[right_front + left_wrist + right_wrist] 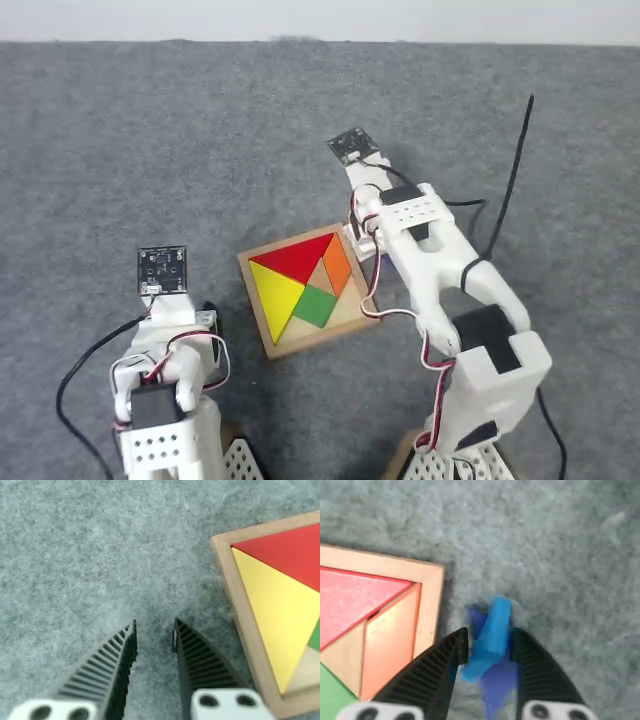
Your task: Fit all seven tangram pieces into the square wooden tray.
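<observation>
Grasping blue piece (492, 630) just outside tray (432, 605) — right hand (489, 635) clenched on it; next, lift it into tray. Left hand (154, 625) released beside tray.

a grey, fuzzy felt-like cloth (120, 130) covers the tabletop from edge to edge, its nap mottled in lighter and darker patches and slightly tufted when seen close up. beyond its far edge runs a narrow, plain whitish strip (320, 20), flat and unmarked.
</observation>
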Controlling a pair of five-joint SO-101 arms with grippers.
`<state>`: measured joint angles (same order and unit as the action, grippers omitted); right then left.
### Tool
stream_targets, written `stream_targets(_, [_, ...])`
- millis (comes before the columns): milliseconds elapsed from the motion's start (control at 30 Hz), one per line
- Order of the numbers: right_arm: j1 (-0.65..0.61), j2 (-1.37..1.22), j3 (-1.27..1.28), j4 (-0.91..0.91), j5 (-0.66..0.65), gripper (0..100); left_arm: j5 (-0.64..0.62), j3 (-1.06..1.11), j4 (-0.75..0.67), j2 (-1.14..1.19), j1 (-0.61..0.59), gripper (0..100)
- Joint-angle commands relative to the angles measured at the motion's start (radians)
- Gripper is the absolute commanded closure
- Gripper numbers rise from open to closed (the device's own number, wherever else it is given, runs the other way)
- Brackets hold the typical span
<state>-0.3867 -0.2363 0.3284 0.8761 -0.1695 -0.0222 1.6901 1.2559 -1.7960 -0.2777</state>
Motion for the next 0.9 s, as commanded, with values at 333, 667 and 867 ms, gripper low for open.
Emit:
stream_targets(333, [-0.116, 0.321, 0.123, 0.054, -0.066, 99.1, 0.005, -0.005, 0.002, -0.014, -0.006, 89])
stream_targets(667, [-0.34, 0.596, 0.419, 0.047, -0.301, 99.1, 0.005, -0.005, 0.002, -0.014, -0.006, 89])
stream_targets(867, [-0.406, 0.565, 0.442, 0.045, -0.391, 99.1, 0.005, -0.005, 0.002, -0.014, -0.006, 89])
